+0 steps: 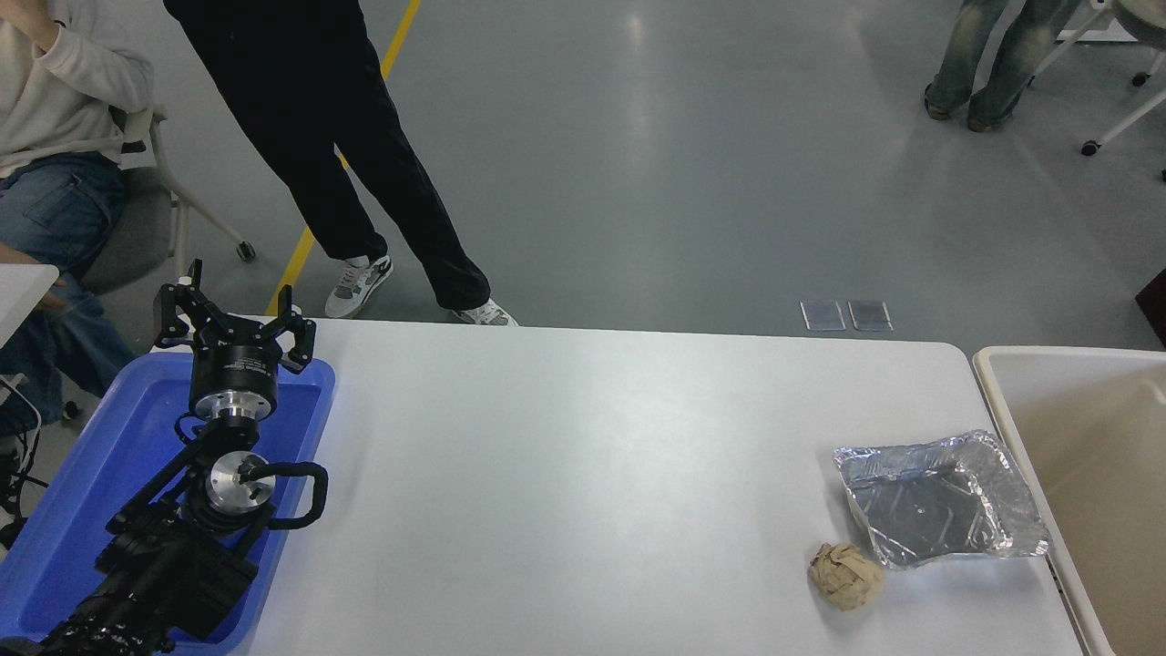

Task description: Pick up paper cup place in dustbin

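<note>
No paper cup shows on the tabletop (583, 437); the left tool (235, 321) rests spread apart, gripping nothing; such cups likely crush easily.

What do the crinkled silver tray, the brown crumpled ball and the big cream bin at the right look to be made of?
The crinkled silver tray looks like thin aluminium foil: shiny, creased, its rim bent. The brown crumpled ball looks like matte kraft paper, with sharp folds. The big cream bin is probably moulded plastic: smooth, with a thick rounded rim and a soft sheen.
</note>
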You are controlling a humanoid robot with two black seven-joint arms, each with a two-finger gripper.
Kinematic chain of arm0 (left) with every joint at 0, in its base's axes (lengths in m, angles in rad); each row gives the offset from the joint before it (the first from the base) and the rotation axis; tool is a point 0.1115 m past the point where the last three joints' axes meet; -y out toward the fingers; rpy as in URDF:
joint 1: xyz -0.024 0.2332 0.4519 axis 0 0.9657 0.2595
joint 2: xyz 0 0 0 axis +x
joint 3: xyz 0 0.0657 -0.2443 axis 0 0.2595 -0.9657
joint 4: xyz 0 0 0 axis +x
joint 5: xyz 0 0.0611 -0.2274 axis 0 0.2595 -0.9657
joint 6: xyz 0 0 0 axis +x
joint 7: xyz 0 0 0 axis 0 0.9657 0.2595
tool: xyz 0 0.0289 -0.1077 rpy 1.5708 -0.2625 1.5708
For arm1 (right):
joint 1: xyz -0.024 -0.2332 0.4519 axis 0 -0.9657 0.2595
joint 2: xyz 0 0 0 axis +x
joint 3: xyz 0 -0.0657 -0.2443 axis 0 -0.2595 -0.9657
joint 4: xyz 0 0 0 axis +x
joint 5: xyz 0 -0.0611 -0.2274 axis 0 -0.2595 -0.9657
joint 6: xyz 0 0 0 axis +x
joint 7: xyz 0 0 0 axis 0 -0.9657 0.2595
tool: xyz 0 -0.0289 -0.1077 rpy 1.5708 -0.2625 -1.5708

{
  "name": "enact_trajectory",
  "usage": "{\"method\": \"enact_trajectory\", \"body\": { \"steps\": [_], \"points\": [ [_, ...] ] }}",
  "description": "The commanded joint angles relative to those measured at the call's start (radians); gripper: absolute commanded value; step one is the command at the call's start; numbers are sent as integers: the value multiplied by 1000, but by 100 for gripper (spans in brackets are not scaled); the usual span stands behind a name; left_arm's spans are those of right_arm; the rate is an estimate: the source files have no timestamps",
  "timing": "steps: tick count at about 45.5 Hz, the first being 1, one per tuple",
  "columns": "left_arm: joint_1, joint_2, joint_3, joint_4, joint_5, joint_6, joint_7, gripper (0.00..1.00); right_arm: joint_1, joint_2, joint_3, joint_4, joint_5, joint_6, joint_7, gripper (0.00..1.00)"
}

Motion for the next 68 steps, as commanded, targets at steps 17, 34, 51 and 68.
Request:
{"method": "enact_trajectory", "body": {
  "steps": [17,34,51,68],
  "points": [
    [0,0,0,0,0,0,0,99,20,25,8,-46,-1,-1,20,100],
    [0,0,0,0,0,0,0,99,164,-23,-6,-43,-30,108,11,100],
    [0,0,0,0,0,0,0,99,358,-225,-21,132,-198,225,10,100],
    [0,0,0,0,0,0,0,99,522,-469,-35,638,-418,208,7,100]
  ]
}}
